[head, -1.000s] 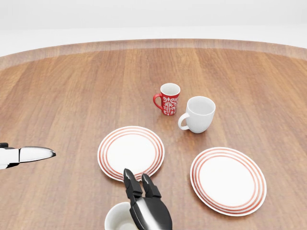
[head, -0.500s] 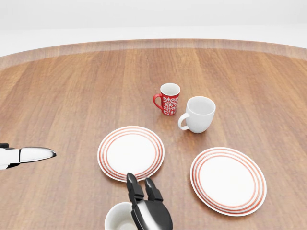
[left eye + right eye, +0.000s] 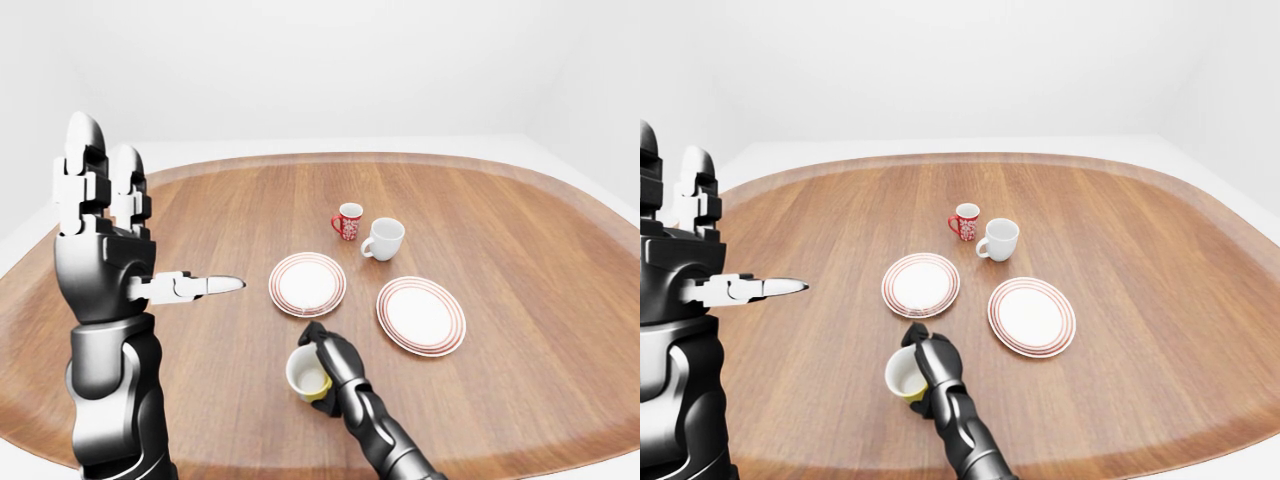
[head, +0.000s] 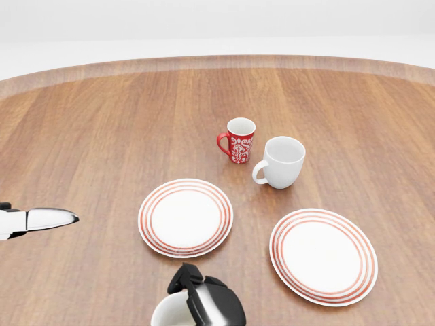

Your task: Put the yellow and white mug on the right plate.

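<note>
Yellow and white ceramic mug sits low on the brown wooden oval table, below the two plates, with the black right hand curled round its right side, fingers closed on it. At the far left of the left-eye view, the grey and black left hand is raised upright, fingers straight and spread, one white-tipped finger pointing rightward, holding nothing. Right of it lies the left white plate with red rings, just above the mug. Above that stand the small red mug with a white floral pattern and, just beside it, the plain white mug; no readable writing shows on either. The right white plate with red rings lies bare, apart from the held mug.
</note>
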{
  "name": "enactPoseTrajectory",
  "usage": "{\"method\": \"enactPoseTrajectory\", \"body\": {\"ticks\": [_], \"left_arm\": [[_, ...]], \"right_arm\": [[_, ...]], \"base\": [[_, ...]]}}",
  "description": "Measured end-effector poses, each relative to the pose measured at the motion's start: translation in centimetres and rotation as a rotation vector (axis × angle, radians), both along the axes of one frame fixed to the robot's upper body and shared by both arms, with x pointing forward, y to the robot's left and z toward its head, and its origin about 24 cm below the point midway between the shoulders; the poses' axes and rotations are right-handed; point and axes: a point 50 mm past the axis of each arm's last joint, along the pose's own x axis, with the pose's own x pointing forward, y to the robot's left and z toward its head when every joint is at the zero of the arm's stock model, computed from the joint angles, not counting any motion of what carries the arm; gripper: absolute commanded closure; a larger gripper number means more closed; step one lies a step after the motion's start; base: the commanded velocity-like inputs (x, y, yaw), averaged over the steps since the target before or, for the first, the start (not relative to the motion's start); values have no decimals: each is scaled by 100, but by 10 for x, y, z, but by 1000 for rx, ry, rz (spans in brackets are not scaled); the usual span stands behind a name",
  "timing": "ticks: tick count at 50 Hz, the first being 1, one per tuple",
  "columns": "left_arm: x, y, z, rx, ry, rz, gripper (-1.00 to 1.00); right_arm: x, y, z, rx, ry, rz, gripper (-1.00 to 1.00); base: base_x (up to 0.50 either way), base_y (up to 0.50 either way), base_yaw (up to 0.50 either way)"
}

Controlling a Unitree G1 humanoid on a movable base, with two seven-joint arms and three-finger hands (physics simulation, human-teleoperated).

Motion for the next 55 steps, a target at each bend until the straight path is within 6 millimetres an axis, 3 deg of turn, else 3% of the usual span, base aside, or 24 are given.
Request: {"method": "enactPoseTrajectory", "body": {"ticks": [31,44,55], "left_arm": [[1,2,0,-2,2,6,-100],[1,3,0,-3,3,8,-100],[1,3,0,-3,4,8,-100]], "right_arm": [[24,-39,68,122,-76,-94,100],[49,-60,97,145,-141,-101,100],[76,-84,108,145,-157,-151,100]], "base": [[0,0,0],[0,0,0],[0,0,0]]}}
